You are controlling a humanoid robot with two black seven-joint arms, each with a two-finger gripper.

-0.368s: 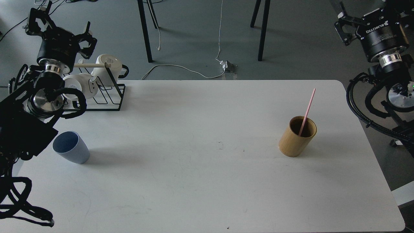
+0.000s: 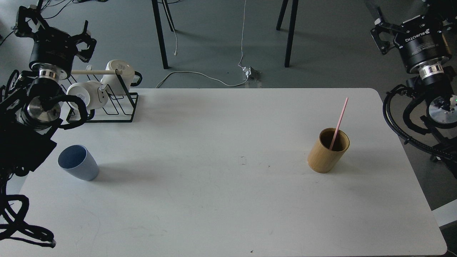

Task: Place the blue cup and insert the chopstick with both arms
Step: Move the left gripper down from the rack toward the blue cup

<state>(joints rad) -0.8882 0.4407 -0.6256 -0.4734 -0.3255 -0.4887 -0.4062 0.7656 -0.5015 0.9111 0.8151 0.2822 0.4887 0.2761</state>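
Observation:
The blue cup (image 2: 78, 162) stands upright on the white table (image 2: 228, 207) near its left edge. The pale-pink chopstick (image 2: 339, 121) leans inside a tan bamboo cylinder (image 2: 326, 153) on the right side of the table. My left gripper (image 2: 53, 26) is open and empty, raised beyond the table's far left corner, behind the mug rack and well away from the cup. My right gripper (image 2: 407, 18) is raised off the table's far right corner, empty, with its jaws spread; one finger is cut off by the frame's top edge.
A black wire rack (image 2: 117, 107) with white mugs (image 2: 119, 71) stands at the table's far left corner, close under my left arm. Chair legs and cables lie on the floor beyond the table.

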